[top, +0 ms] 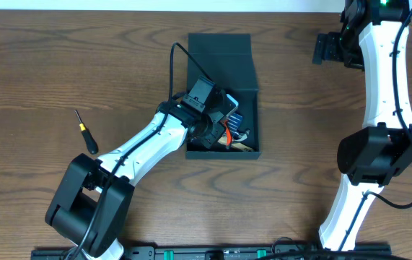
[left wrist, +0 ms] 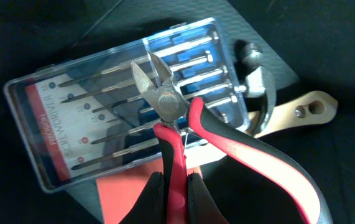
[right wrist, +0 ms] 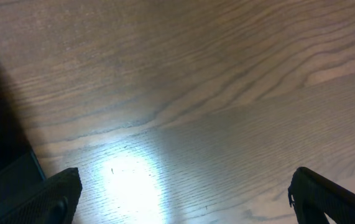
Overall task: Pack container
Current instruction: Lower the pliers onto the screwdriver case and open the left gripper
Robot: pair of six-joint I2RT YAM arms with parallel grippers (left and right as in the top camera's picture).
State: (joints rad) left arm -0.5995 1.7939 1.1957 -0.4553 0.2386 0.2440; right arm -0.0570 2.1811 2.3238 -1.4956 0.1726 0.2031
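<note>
**A:** Half the box (top: 256, 123) is hidden from overhead, because the left arm lies across it. Anything readable?

**B:** On the wrist view the left gripper (left wrist: 176, 186) is clamped on one red handle of the cutters (left wrist: 165, 93). The other handle runs off frame. Below sit a clear screwdriver case (left wrist: 71, 124) and a hammer (left wrist: 261, 84) partly behind it.

**A:** Box position?

**B:** Mid-table (top: 47, 58), toward the far edge, with its lid flap lying open. The walls sit close around the gripper.

**A:** Right side?

**B:** The right gripper (right wrist: 183, 196) is spread wide and holds nothing, well apart from the box. A loose screwdriver (top: 85, 132) lies left of the arm.
</note>
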